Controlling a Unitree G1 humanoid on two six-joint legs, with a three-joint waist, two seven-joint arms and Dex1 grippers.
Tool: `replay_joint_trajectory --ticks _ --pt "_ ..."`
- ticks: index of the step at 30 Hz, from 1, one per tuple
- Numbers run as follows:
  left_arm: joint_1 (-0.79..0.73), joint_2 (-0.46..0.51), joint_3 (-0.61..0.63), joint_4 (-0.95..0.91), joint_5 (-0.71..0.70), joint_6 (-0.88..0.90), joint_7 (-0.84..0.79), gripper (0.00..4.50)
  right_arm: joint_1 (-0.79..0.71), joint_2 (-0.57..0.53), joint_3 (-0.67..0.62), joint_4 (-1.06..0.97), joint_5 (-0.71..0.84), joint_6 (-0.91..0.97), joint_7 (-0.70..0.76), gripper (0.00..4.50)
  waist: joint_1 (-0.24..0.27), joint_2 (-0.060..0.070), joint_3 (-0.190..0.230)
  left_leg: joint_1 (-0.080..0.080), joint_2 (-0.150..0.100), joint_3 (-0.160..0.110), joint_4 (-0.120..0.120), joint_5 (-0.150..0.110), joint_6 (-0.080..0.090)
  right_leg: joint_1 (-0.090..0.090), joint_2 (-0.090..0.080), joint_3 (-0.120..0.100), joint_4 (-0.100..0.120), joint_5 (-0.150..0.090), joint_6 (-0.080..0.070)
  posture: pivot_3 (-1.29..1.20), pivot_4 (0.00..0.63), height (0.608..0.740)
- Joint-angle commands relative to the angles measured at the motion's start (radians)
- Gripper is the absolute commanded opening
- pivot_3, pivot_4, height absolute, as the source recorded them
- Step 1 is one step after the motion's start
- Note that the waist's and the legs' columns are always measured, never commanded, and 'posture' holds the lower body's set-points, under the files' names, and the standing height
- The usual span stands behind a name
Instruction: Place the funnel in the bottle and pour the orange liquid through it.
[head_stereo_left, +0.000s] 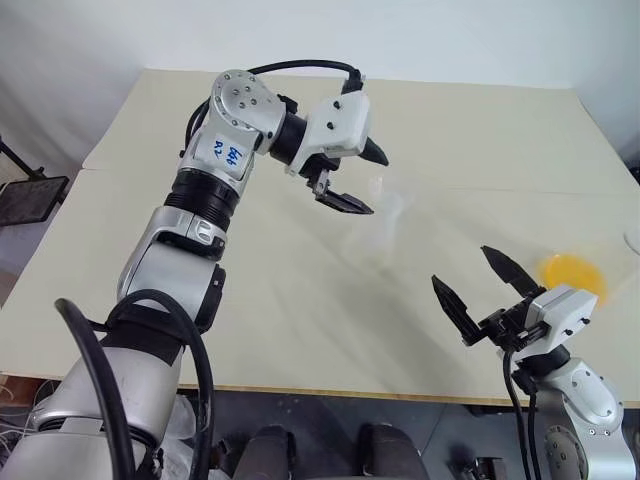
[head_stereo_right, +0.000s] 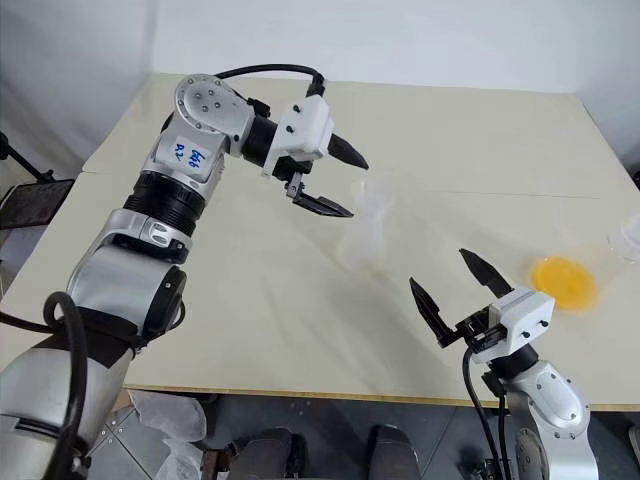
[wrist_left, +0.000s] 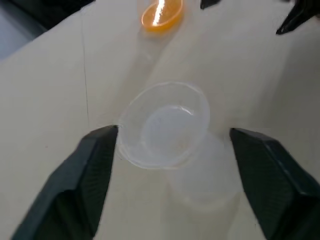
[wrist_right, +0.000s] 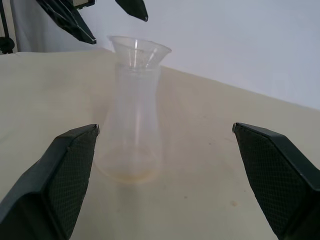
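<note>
The frosted cone-shaped bottle stands upright mid-table, also faint in the head view. The clear funnel sits in its neck, rim up. My left gripper is open, one finger on either side of the funnel's rim and apart from it. The orange liquid lies at the table's right side in a clear vessel whose walls I can hardly make out. My right gripper is open and empty near the front edge, between the bottle and the orange liquid, pointing toward the bottle.
The beige table has a thin seam running across its middle. Another clear vessel stands at the far right edge, just behind the orange liquid. A dark object sits off the table to the left.
</note>
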Motion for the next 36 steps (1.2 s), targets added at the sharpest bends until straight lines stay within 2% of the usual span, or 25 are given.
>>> replay_joint_trajectory --ticks 1,4,8,13,16,19,26,29,36 --pt "0.07 0.021 0.092 -0.126 -0.14 0.121 -0.053 4.49 0.03 -0.008 -0.056 -0.044 0.011 -0.035 -0.015 4.5 -0.002 0.0 0.0 0.0 0.0 0.0 0.0 0.0 0.0 0.0 0.0 0.0 0.0 0.0 0.0 0.0 0.15 0.74" --pt "0.187 0.054 0.167 -0.226 -0.23 0.195 -0.05 4.49 0.07 -0.003 -0.11 -0.057 0.028 -0.039 -0.035 4.5 -0.011 0.0 0.0 0.001 0.001 -0.001 0.0 0.0 0.0 0.0 0.0 0.0 0.001 0.0 0.0 0.0 0.15 0.74" --pt "0.354 0.105 0.267 -0.292 -0.306 0.204 -0.006 4.49 0.147 0.021 -0.234 -0.063 0.082 -0.043 -0.079 4.5 -0.021 0.0 0.0 0.001 0.001 -0.002 0.001 0.0 0.0 0.0 0.0 0.0 0.002 0.0 0.0 0.0 0.15 0.74" --pt "0.553 0.138 0.284 -0.436 -0.33 0.217 0.039 4.49 0.228 0.087 -0.409 -0.017 0.14 -0.085 -0.155 4.5 -0.019 0.0 0.0 0.002 0.001 -0.005 0.001 0.0 0.0 0.0 0.0 0.001 0.003 0.0 0.0 0.0 0.15 0.74" --pt "0.633 0.133 0.283 -0.531 -0.346 0.225 0.072 4.49 0.245 0.091 -0.435 0.011 0.134 -0.07 -0.175 4.5 -0.017 0.0 0.0 0.001 0.0 -0.006 0.002 0.0 0.0 0.002 0.0 0.002 0.002 0.0 0.0 0.0 0.15 0.74" --pt "0.663 0.137 0.302 -0.563 -0.367 0.339 0.161 4.49 0.229 0.084 -0.453 0.015 0.135 -0.023 -0.242 4.5 -0.02 0.001 -0.001 0.002 0.0 -0.008 0.001 0.0 0.0 0.002 0.0 0.004 0.002 0.0 0.0 0.0 0.15 0.74" --pt "0.781 0.112 0.287 -0.712 -0.418 0.372 0.214 4.49 0.115 -0.042 -0.485 0.069 0.191 0.17 -0.328 4.5 -0.028 0.005 -0.003 0.006 0.0 -0.005 0.0 0.0 0.0 0.002 0.0 0.01 0.002 0.0 0.0 0.0 0.15 0.74" --pt "0.793 0.112 0.286 -0.735 -0.426 0.398 0.238 4.49 0.075 -0.095 -0.49 0.107 0.234 0.228 -0.302 4.5 -0.022 0.005 -0.003 0.006 0.001 -0.005 0.0 0.0 0.0 0.001 0.001 0.01 0.003 0.0 0.0 0.0 0.15 0.74" --pt "0.813 0.103 0.277 -0.783 -0.453 0.43 0.274 4.49 -0.073 -0.202 -0.509 0.273 0.198 0.251 -0.293 4.5 -0.021 0.005 -0.003 0.005 0.0 -0.005 0.001 0.0 0.0 0.002 0.0 0.01 0.002 0.0 0.0 0.0 0.15 0.74"
